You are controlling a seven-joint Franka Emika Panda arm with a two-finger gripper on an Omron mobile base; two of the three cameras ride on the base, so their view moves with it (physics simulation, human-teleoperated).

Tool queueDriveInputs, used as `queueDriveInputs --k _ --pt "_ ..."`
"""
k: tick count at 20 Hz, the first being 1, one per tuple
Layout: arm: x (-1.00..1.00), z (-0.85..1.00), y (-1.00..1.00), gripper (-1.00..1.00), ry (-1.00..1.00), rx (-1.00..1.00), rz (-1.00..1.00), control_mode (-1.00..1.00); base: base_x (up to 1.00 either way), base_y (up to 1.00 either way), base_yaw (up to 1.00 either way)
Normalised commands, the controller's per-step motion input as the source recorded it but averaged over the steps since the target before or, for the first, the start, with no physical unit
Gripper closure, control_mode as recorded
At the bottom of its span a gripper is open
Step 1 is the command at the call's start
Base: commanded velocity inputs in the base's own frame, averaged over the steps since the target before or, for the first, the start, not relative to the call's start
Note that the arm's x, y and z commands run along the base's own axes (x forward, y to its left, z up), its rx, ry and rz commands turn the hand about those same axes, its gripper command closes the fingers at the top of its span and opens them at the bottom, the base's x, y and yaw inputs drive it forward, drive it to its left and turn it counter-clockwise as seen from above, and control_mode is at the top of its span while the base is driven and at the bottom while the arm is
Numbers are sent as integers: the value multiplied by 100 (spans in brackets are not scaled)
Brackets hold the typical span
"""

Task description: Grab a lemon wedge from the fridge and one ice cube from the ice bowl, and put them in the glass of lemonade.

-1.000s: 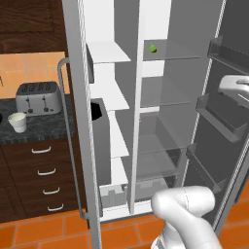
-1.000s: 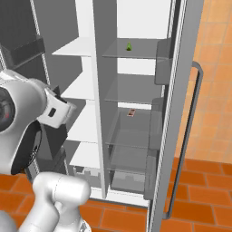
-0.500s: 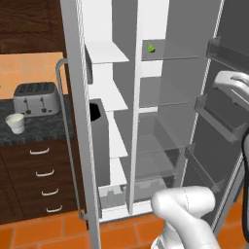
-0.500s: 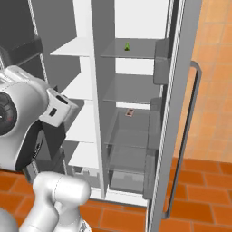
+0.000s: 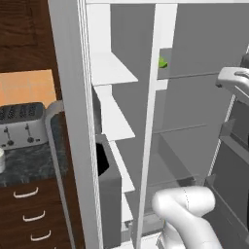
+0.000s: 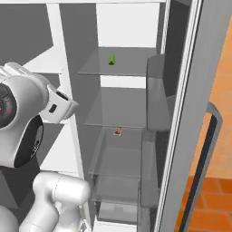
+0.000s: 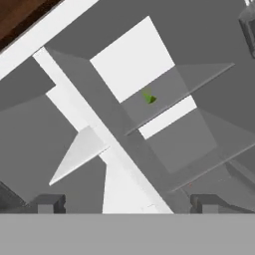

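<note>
Hand view first: the gripper shows its two dark finger tips at the bottom of the frame, standing far apart with nothing between them — the jaws are released and empty. Beyond them, across the middle of the frame, runs the white centre post of the fridge, and past that, a little right of centre and in the upper half, the lemon wedge sits on a translucent grey shelf, well apart from the finger tips.

In the left base view the wedge lies right of centre in the upper part, just behind the white post of the fridge, whose doors stand open. In the right base view it sits near the top centre, on the highest glass shelf, toward the back, with bare shelf around it. The toaster stands on the dark tabletop at mid left.

The wedge looks tiny and light, probably soft and somewhat slick-skinned — I judge a gentle pinch across its two flat cut faces, low near the shelf, would suit best. Squeezing on the pointed ridge would likely let it squirt out or tip over. The shelf edge leaves little room, so the finger tips should come in level above the glass.
</note>
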Motion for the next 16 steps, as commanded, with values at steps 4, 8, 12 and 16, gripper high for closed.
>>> queueDriveInputs --k 4,8,12,16 --pt "0 0 0 -100 0 0 0 100 71 0 -40" --pt "0 0 0 -100 0 0 0 100 -6 -6 -17" --pt "0 0 0 -100 0 0 0 100 -4 0 0" --pt "0 0 0 -100 0 0 0 100 -1 -1 0"
